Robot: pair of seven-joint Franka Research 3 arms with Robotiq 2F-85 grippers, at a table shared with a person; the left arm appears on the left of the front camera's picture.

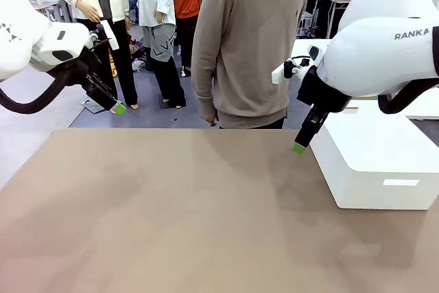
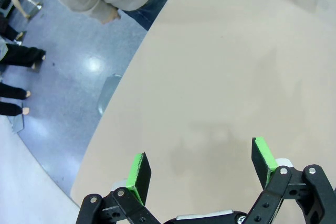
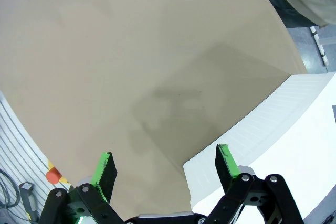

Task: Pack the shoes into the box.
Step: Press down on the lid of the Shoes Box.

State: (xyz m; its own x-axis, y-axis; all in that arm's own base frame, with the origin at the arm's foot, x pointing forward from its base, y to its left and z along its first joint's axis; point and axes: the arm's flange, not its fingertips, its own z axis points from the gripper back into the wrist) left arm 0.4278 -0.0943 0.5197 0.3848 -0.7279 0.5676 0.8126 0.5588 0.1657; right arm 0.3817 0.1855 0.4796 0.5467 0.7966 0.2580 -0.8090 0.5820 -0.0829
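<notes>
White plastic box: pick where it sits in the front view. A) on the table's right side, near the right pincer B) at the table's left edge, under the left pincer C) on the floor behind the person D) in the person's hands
A: the white plastic box rests on the table at its right side, just beside the open right pincer.

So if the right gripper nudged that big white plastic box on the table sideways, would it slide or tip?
Likely slide, not tip: the white plastic box sits low and broad on the smooth tan table. It looks rigid, with rounded moulded edges, so it probably won't flex. Its weight is unclear; the contents aren't visible. The open right gripper hangs beside its corner.
</notes>
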